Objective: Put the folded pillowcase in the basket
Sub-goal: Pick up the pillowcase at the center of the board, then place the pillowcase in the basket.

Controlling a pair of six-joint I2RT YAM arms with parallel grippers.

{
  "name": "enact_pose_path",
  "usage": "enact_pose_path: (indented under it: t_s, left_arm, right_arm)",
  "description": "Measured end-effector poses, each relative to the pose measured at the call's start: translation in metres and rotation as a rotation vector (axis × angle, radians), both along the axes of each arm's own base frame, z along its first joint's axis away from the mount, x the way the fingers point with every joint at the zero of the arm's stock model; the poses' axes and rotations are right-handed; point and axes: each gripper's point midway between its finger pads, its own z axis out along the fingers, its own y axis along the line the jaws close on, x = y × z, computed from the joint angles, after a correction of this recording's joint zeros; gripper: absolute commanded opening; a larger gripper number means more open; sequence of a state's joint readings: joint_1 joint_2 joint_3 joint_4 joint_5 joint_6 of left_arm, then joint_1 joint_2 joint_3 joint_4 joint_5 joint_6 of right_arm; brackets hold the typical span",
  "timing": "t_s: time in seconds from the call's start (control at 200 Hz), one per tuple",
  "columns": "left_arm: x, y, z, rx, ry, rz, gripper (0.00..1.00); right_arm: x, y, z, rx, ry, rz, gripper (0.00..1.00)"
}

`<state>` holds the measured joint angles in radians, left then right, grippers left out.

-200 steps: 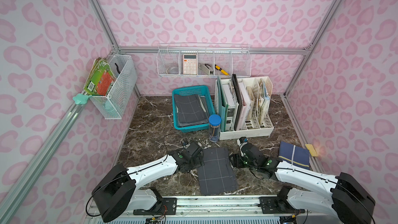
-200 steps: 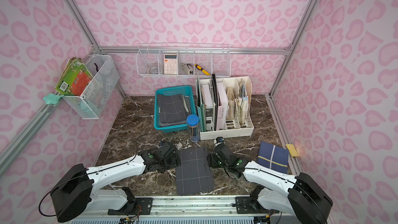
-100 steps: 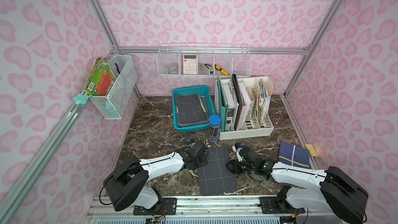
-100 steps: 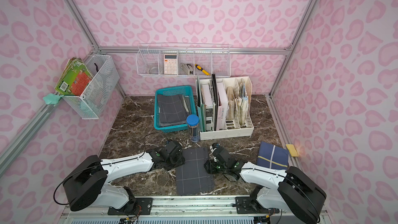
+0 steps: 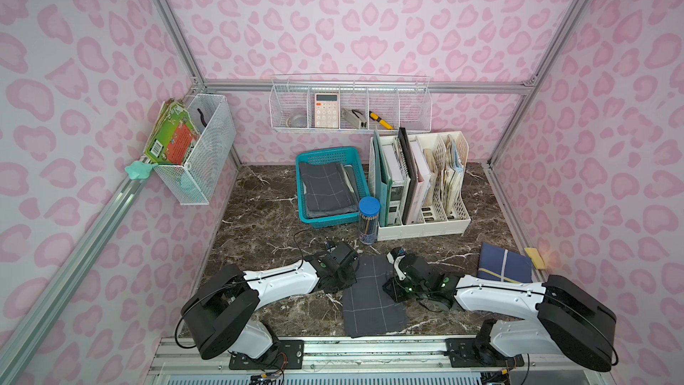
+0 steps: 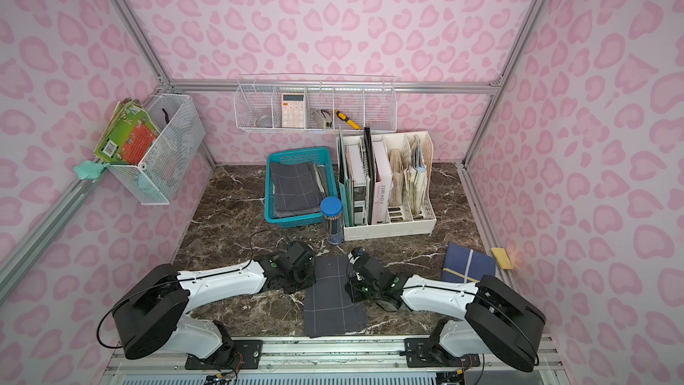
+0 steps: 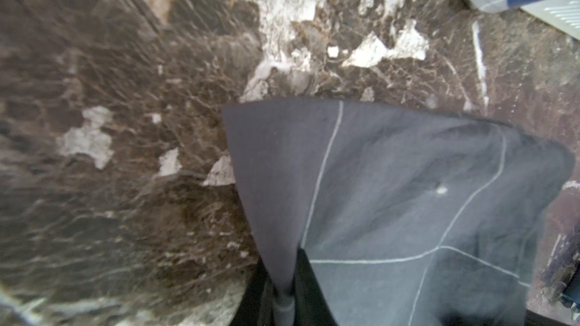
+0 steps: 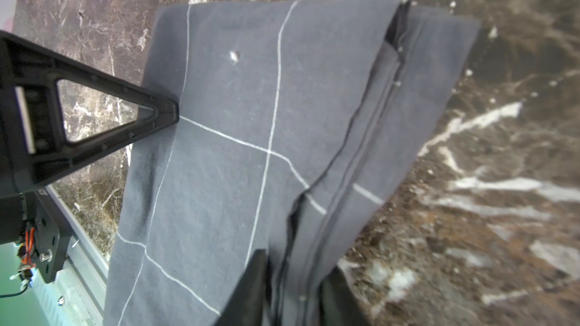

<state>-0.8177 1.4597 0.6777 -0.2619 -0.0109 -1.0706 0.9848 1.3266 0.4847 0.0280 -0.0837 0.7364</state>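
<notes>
- The folded pillowcase [image 5: 372,300], dark grey with thin white grid lines, lay on the marble tabletop [image 5: 266,224] near the front edge, between the two arms
- The left gripper [image 7: 284,293] was pinched closed on its left edge
- The right gripper [image 8: 292,290] was clamped on the layered right edge, which stood raised off the marble
- The basket [image 5: 325,152] sat well apart toward the back wall, holding another grey cloth [image 5: 325,194]

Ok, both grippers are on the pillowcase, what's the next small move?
Probably lift both together: left gripper and right gripper each pinch an edge of the pillowcase, most of it flat on the table. The basket lies beyond, pencil tube beside it.
</notes>
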Motion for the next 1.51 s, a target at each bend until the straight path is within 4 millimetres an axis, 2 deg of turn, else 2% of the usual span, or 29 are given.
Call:
enact_pose_path:
  t_s: [0.075, 0.11, 0.26, 0.475, 0.75, 1.005, 1.15, 1.27, 1.505]
  left_arm:
    - [-0.001, -0.001, 0.004, -0.002, 0.0, -0.006, 0.0]
    - [-0.002, -0.002, 0.008, -0.002, -0.001, -0.01, 0.0]
    - [-0.002, -0.002, 0.027, -0.003, -0.041, -0.012, 0.0]
    - [0.007, 0.017, 0.071, 0.024, -0.162, 0.032, 0.0]
    - [0.017, 0.04, 0.138, 0.04, -0.351, 0.061, 0.0]
    - [0.035, 0.049, 0.205, 0.062, -0.526, 0.072, 0.0]
    - [0.049, 0.056, 0.231, 0.114, -0.616, 0.076, 0.0]
    - [0.066, 0.065, 0.244, 0.166, -0.667, 0.082, 0.0]
    - [0.121, 0.096, 0.28, 0.232, -0.711, 0.159, 0.0]
  right_arm:
    - [-0.002, 0.007, 0.006, -0.001, -0.025, 0.015, 0.03]
    - [-0.003, 0.01, 0.009, 0.0, -0.038, 0.023, 0.0]
    - [-0.005, 0.015, 0.021, -0.016, -0.102, 0.027, 0.0]
    - [0.006, 0.017, 0.051, 0.015, -0.22, 0.003, 0.0]
    - [0.024, 0.037, 0.115, 0.116, -0.393, 0.008, 0.0]
    - [0.048, 0.057, 0.182, 0.166, -0.58, -0.001, 0.0]
    - [0.069, 0.068, 0.217, 0.169, -0.671, -0.016, 0.0]
    - [0.099, 0.076, 0.242, 0.161, -0.724, -0.049, 0.0]
    - [0.16, 0.1, 0.271, 0.149, -0.778, -0.061, 0.0]
